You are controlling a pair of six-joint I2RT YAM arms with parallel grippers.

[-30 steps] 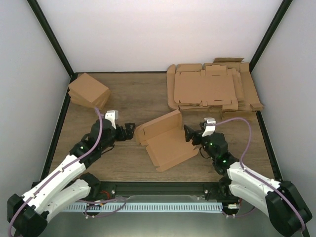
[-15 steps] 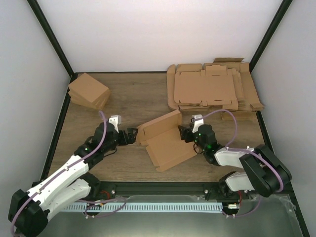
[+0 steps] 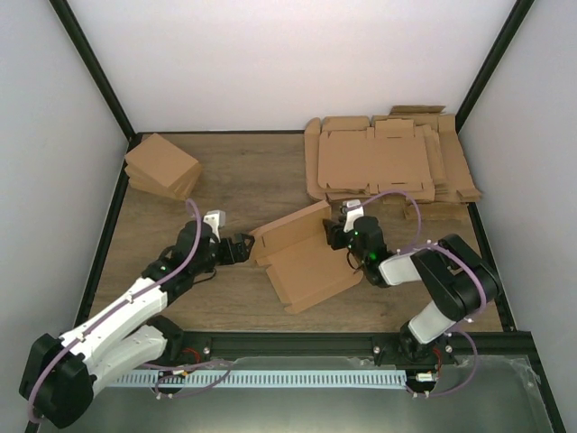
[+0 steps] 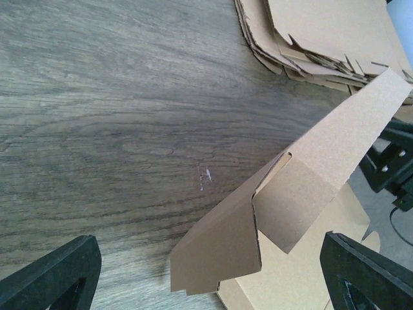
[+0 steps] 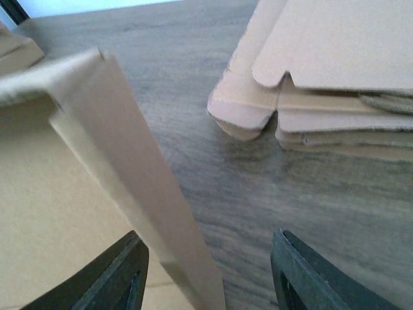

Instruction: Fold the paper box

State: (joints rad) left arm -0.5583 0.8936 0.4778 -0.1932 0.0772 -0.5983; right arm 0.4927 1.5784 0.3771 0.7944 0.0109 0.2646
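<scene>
Paper box (image 3: 305, 257) mid-table, half-formed: base panel flat, one long wall raised along 12 o'clock edge, tab bent inward near wall's 9 o'clock end.

Left gripper (image 3: 242, 247) at box's 9 o'clock, just beside wall end. Fingers (image 4: 61, 274) spread wide, holding nothing.

Right gripper (image 3: 331, 234) at wall's 3 o'clock end. Fingers (image 5: 119, 278) spread, wall edge standing between them; contact cannot be told.

Thick stack of flat sheets (image 3: 388, 162) at box's 1 o'clock, near right gripper. Pile of small boxes (image 3: 162, 167) at 10 o'clock, well apart. All on wooden table (image 3: 243, 180).

The left arm (image 3: 135, 302) reaches forward, low; the left gripper (image 3: 242, 248) points right, jaws wide apart. The right arm (image 3: 451, 271) bends sharply at the elbow; the right gripper (image 3: 332, 233) faces left, jaws apart.
</scene>
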